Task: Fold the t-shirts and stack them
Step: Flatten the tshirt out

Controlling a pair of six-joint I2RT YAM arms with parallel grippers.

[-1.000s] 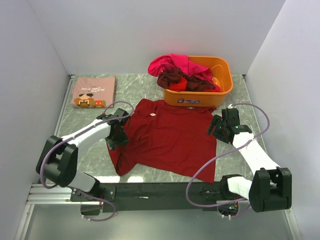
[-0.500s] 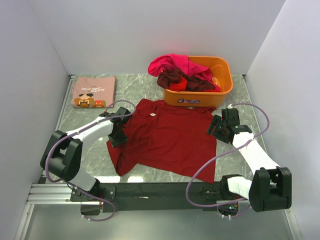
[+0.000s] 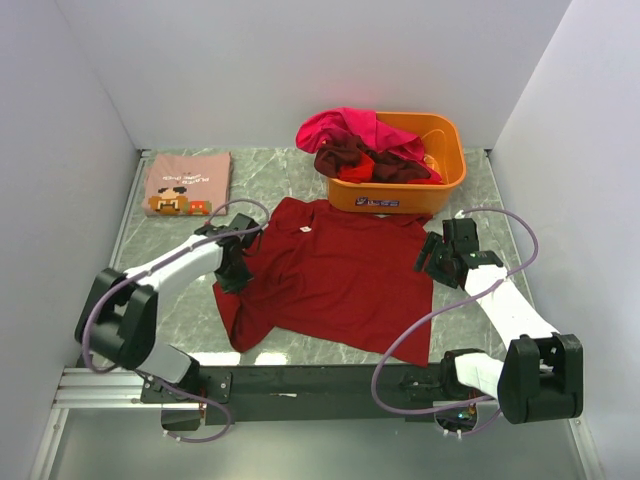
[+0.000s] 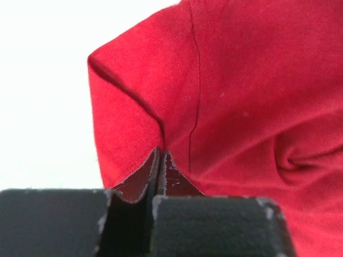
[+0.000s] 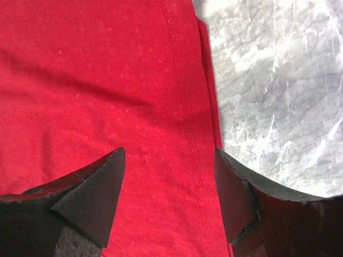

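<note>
A dark red t-shirt lies spread flat on the marble table. My left gripper is at its left sleeve, shut on a pinched fold of the red cloth. Above the shirt's right edge, my right gripper stands open, the hem lying between its fingers. A folded dusty pink t-shirt with a pixel-art print rests at the back left. More t-shirts, magenta and maroon, are heaped in the orange tub.
The orange plastic tub stands at the back, just behind the red shirt's side edge. White walls close in the table on three sides. Bare marble shows to the right of the shirt's hem.
My left gripper has closed on the sleeve cloth and shifted slightly along the shirt's left edge. The right arm has stayed still.
</note>
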